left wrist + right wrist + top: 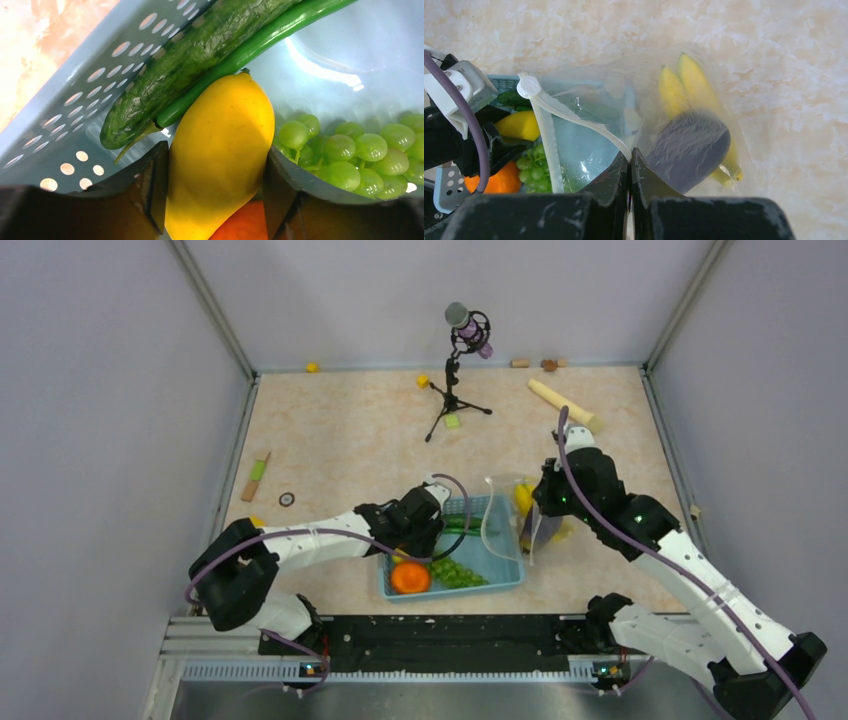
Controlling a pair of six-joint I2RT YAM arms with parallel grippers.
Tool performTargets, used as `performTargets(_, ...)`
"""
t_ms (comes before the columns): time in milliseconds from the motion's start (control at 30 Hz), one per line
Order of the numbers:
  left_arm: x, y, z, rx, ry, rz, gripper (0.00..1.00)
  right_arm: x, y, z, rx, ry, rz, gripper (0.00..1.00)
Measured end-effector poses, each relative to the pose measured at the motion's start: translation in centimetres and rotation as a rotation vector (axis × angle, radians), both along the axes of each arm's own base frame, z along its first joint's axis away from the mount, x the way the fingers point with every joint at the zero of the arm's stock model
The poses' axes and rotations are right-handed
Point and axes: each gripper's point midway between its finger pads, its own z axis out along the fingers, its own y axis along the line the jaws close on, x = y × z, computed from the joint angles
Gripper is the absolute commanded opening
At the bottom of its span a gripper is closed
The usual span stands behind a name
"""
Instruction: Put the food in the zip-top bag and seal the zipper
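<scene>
A light blue basket (497, 562) holds the food. In it, my left gripper (215, 185) is shut on the yellow oval fruit (220, 150), one finger on each side. Beside it lie the green cucumber (185, 65), a thin green pod (260, 40), green grapes (350, 155) and the orange (240, 227). My right gripper (630, 157) is shut on the zipper (574, 117), holding the mouth of the zip-top bag (644, 100) open next to the basket. The dark eggplant (689, 147) and yellow banana (694, 85) lie inside the bag.
A microphone on a tripod (455, 370) stands at the back middle. A beige wooden cylinder (565, 405) lies at the back right. Small blocks (452, 421) and a short wooden stick (256, 478) are scattered about. Grey walls enclose the table.
</scene>
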Motion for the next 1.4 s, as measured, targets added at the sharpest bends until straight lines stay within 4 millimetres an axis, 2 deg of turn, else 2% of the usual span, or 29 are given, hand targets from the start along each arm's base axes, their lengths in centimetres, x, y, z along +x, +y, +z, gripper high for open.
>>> performTargets(167, 0.1, 0.0, 0.4, -0.009, -0.009, 0.005, 0.39, 0.0, 0.0, 0.0, 0.001, -0.001, -0.001, 0.0)
performTargets(267, 0.3, -0.1, 1.6, -0.036, -0.034, 0.018, 0.36, 0.0, 0.0, 0.1, 0.002, -0.002, -0.001, 0.0)
performTargets(400, 0.8, -0.1, 4.9, -0.123, -0.108, 0.058, 0.33, -0.1, -0.1, 0.4, 0.013, -0.013, -0.004, 0.0)
performTargets(467, 1.0, 0.1, 7.1, -0.183, -0.154, 0.085, 0.26, -0.2, -0.2, 0.7, 0.02, -0.022, -0.008, 0.0)
performTargets(600, 1.4, -0.3, 11.2, -0.332, -0.24, 0.116, 0.21, -0.4, -0.8, 0.8, 0.026, -0.041, -0.035, 0.0)
performTargets(800, 0.8, -4.7, 16.7, -0.628, -0.297, -0.023, 0.21, -0.6, -1.6, 1.8, 0.048, -0.086, -0.064, 0.0)
performTargets(1000, -1.4, -10.3, 21.0, -0.833, -0.267, -0.315, 0.22, -0.9, -2.0, 2.5, 0.073, -0.121, -0.079, 0.0)
performTargets(1200, -2.7, -14.3, 23.1, -0.929, -0.228, -0.518, 0.22, -0.7, -2.1, 2.6, 0.075, -0.125, -0.094, 0.0)
performTargets(1400, -3.7, -16.3, 23.9, -0.988, -0.233, -0.625, 0.24, -0.6, -2.3, 2.2, 0.072, -0.123, -0.108, 0.0)
